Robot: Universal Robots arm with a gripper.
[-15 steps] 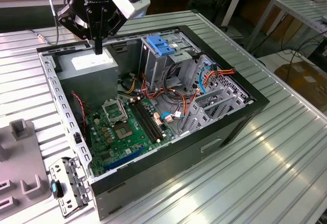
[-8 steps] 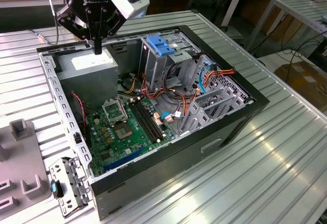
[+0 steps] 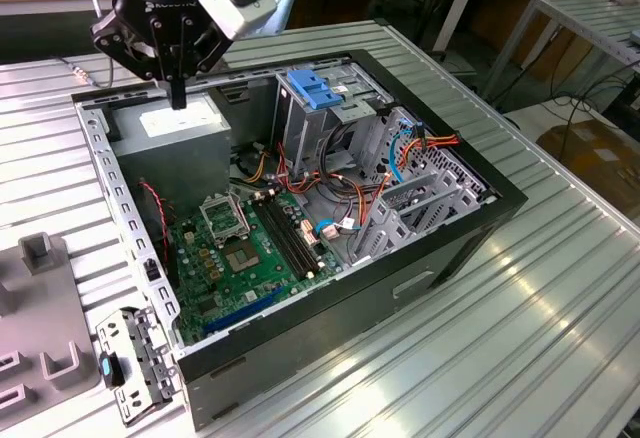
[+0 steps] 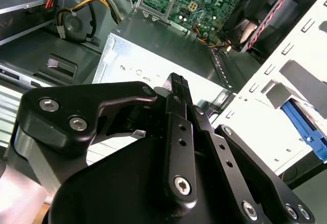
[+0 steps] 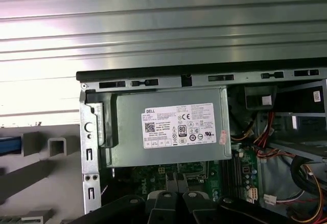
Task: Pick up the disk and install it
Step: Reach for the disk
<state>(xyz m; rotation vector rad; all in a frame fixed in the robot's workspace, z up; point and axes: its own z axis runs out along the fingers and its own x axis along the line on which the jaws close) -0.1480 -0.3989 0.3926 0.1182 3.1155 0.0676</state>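
Note:
My gripper point(image 3: 178, 100) hangs just above the grey power-supply box point(image 3: 180, 128) at the back corner of the open computer case point(image 3: 300, 208), on the exterior view's left. Its black fingers point(image 4: 177, 83) are drawn together with nothing between them. In the first wrist view the power-supply box point(image 5: 168, 127) lies directly below me, its white sticker facing up. A blue strip point(image 5: 10, 144) lies on the grey fixture beside the case; I cannot tell whether it is the disk.
Inside the case are the green motherboard point(image 3: 245, 248), loose red and orange cables point(image 3: 330, 193) and a tall metal cage topped by a blue bracket point(image 3: 315, 88). A grey fixture with upright blocks point(image 3: 40, 298) stands outside the case on the exterior view's left. Ribbed metal table point(image 3: 480, 358) surrounds it.

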